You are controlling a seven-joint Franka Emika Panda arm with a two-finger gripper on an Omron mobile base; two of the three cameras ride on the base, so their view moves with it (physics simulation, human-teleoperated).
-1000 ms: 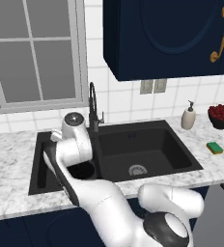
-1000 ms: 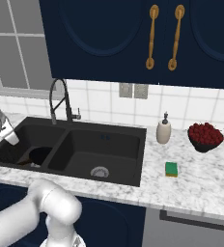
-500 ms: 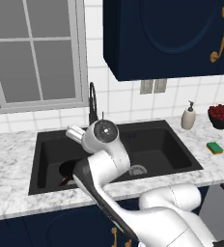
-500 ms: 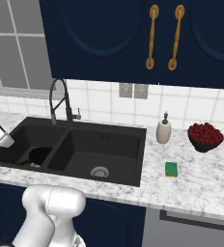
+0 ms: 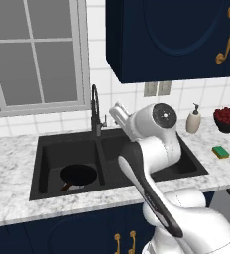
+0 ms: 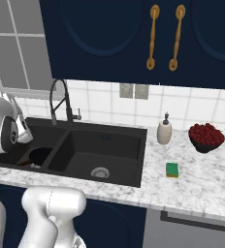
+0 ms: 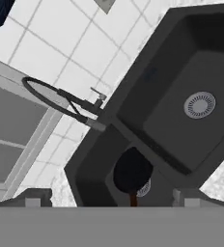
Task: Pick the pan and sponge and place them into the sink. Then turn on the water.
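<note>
At the left of the left base view, the pan [image 5: 79, 174] is lying flat in the left basin of the sink [image 5: 52, 191], its reddish handle pointing toward the lower left of the frame. The faucet [image 5: 95, 108] is standing just behind the divider, at centre left. The arm [image 5: 151, 149] is rising through the middle of the frame, hiding much of the right basin, with the gripper [image 5: 118, 113] pointing toward the upper left, above the sink and holding nothing. Further right, the soap bottle [image 5: 193, 120] is standing by the wall, the sponge [image 5: 220, 152] is lying on the counter [image 5: 13, 158] at the right edge of the frame, well apart from the sink, and the fruit bowl [image 5: 228, 119] is sitting behind it. In the right base view, the pan [image 6: 38, 156] is showing in the far left basin, the right basin's drain [image 6: 100, 172] is lying bare at centre, and the sponge [image 6: 172, 169] is resting right of centre, in front of the soap bottle [image 6: 164, 131]. In the hand view, the pan [image 7: 132, 170] is sitting at lower centre with the two fingertips [image 7: 33, 202] standing wide apart at either side of the bottom, nothing between them.
</note>
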